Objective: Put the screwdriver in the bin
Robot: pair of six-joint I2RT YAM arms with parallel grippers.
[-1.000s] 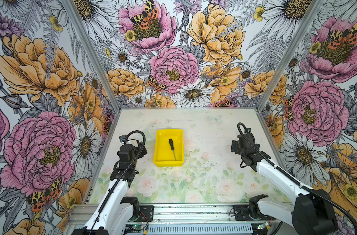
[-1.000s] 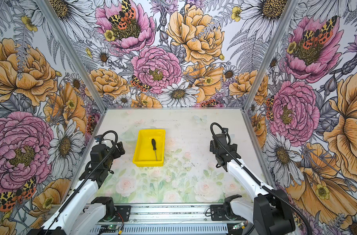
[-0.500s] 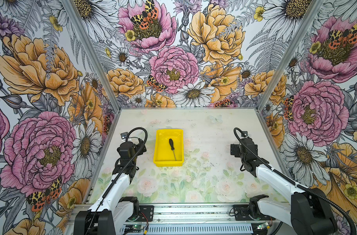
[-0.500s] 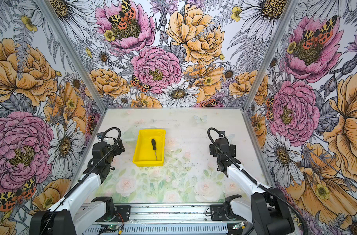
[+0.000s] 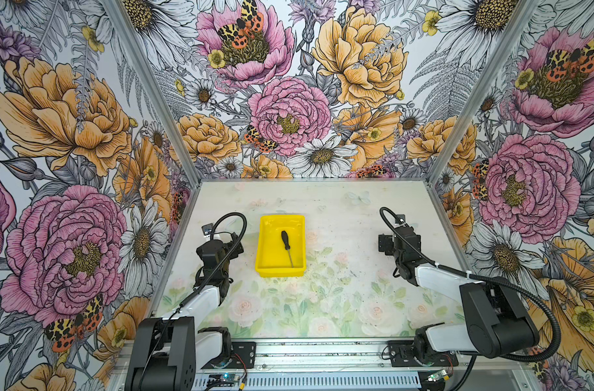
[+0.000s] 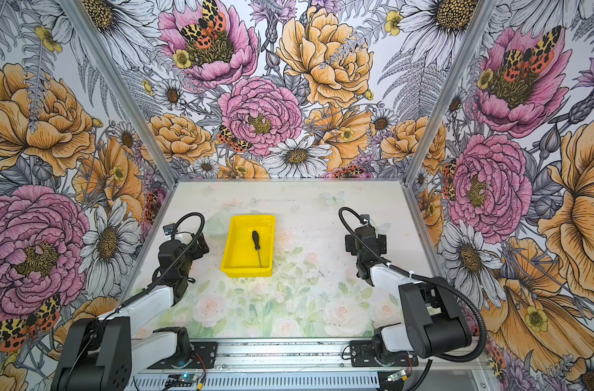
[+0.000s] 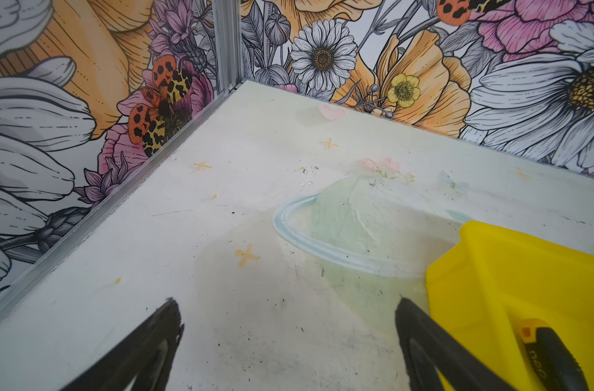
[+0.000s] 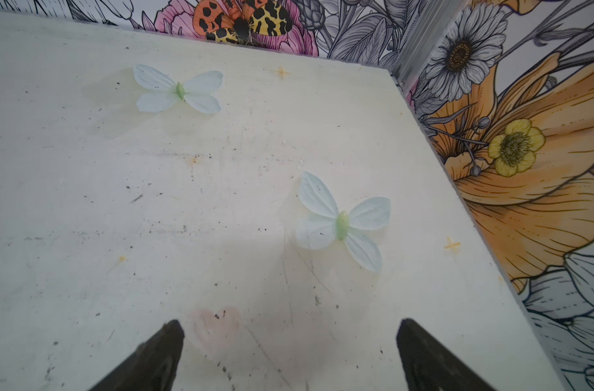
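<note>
The yellow bin (image 5: 263, 248) (image 6: 231, 248) stands on the table left of centre. The screwdriver (image 5: 285, 238) (image 6: 255, 238) lies inside it, black handle toward the back wall and shaft toward the front. My left gripper (image 5: 234, 244) (image 7: 285, 306) hovers just left of the bin, open and empty. In the left wrist view the bin's corner (image 7: 526, 270) and the screwdriver's handle with its orange cap (image 7: 553, 362) show beside one finger. My right gripper (image 5: 387, 242) (image 8: 289, 326) is open over bare table far to the right, holding nothing.
Floral walls close the table on the left, back and right. Metal corner posts (image 7: 226, 44) (image 8: 421, 37) stand at the back corners. The arm bases sit on the front rail (image 5: 322, 353). Butterflies (image 8: 339, 220) are printed on the table surface.
Both arms still reach out over the table. Both grippers stay open. The screwdriver and bin have not moved.
</note>
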